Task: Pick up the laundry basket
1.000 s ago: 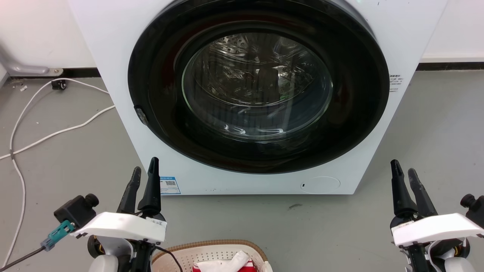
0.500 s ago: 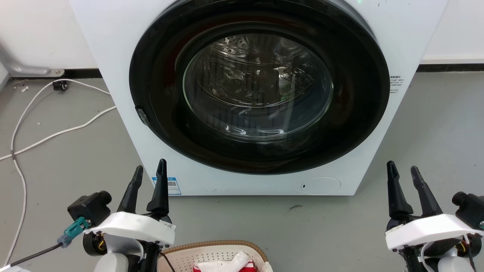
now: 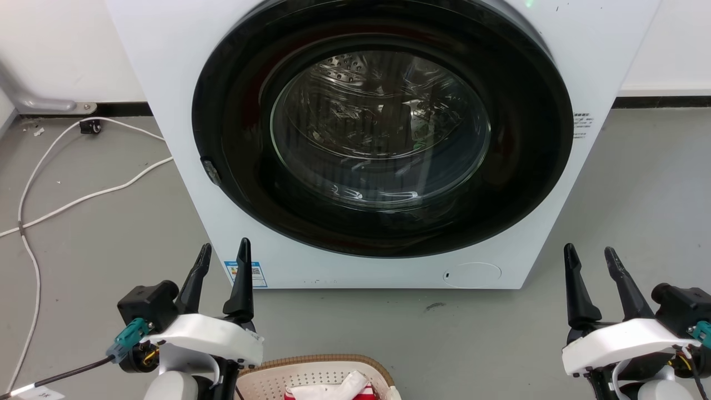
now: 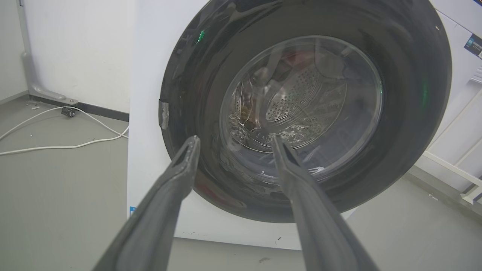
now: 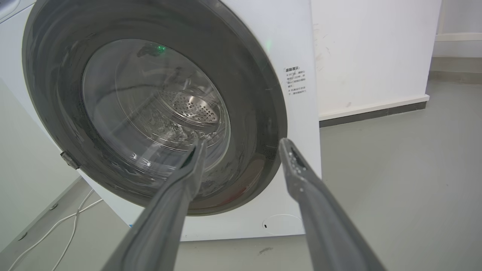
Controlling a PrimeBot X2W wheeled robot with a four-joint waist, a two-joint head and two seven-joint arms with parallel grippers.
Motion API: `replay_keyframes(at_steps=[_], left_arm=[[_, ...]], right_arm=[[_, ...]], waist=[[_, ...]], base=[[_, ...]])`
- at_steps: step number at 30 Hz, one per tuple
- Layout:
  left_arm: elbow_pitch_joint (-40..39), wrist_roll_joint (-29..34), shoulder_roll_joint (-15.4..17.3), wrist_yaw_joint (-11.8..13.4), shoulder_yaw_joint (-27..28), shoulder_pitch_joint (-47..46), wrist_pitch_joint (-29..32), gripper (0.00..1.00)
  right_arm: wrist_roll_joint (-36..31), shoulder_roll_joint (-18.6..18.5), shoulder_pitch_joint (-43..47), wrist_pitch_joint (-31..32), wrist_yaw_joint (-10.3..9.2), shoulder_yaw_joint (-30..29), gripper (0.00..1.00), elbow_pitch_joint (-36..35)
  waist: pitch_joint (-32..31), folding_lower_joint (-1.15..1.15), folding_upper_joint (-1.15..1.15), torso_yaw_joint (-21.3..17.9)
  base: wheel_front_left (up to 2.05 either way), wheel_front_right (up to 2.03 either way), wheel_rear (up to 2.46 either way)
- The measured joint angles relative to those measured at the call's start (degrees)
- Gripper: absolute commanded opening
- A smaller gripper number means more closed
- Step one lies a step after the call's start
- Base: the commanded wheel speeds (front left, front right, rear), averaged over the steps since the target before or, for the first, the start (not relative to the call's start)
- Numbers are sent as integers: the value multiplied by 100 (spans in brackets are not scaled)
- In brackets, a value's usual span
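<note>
- The left end effector (image 3: 225,244) has shifted toward the middle of the head view, nearer the laundry basket (image 3: 333,362). Its two fingers still stand as far apart as a second ago.
- The right end effector (image 3: 587,248) has also come slightly inward, and its fingers have stayed wide open too. A teal connector (image 3: 703,329) on its wrist has come into view at the right edge.
- The washing machine (image 3: 166,83) sits a touch lower and further right in the head view. The camera has moved slightly, not the machine.
</note>
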Motion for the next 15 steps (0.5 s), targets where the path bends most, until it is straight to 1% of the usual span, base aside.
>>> replay_keyframes(at_steps=[15], left_arm=[[143, 748, 33, 59, -55, -66, -192, 100]], right_arm=[[-800, 3, 43, 1, 1, -21, 100, 37]], waist=[[6, 0, 0, 23]], base=[[0, 0, 0]])
